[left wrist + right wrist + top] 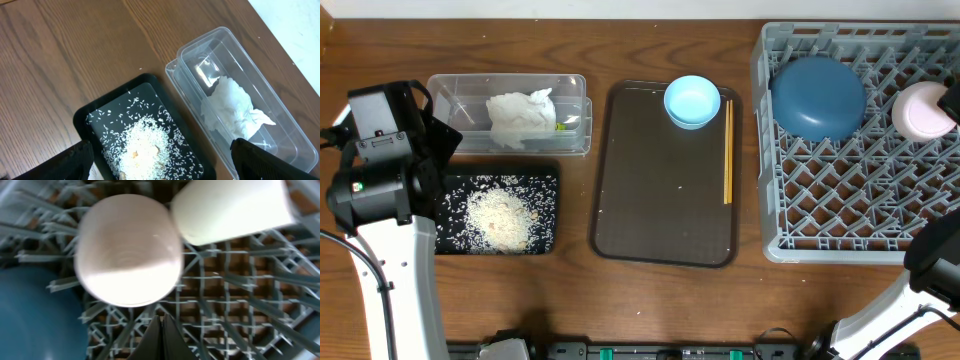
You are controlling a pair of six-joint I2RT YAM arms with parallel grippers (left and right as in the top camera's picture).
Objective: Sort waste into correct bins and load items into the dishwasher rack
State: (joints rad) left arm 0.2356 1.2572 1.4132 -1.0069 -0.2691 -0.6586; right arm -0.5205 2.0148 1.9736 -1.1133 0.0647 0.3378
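Ok, nxt: light-blue bowl (pixel 692 100), far edge mid-bench, prob light, stiff, slick, so I'd pinch the rim. Left gripper (pixel 162 159) spread wide, right gripper (pixel 161 330) clenched on nothing.

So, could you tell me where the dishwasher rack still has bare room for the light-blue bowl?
The dishwasher rack is bare grid across its whole near half, in front of the dark-blue bowl and the pinkish bowl. The far row is crowded: those two bowls take most of it, with a narrow gap between.

three bowls (pixel 817 97) (pixel 692 100) (pixel 923 110), two bins (pixel 448 92) (pixel 549 184), one rack (pixel 840 205), one tray (pixel 660 200), one napkin (pixel 520 118)
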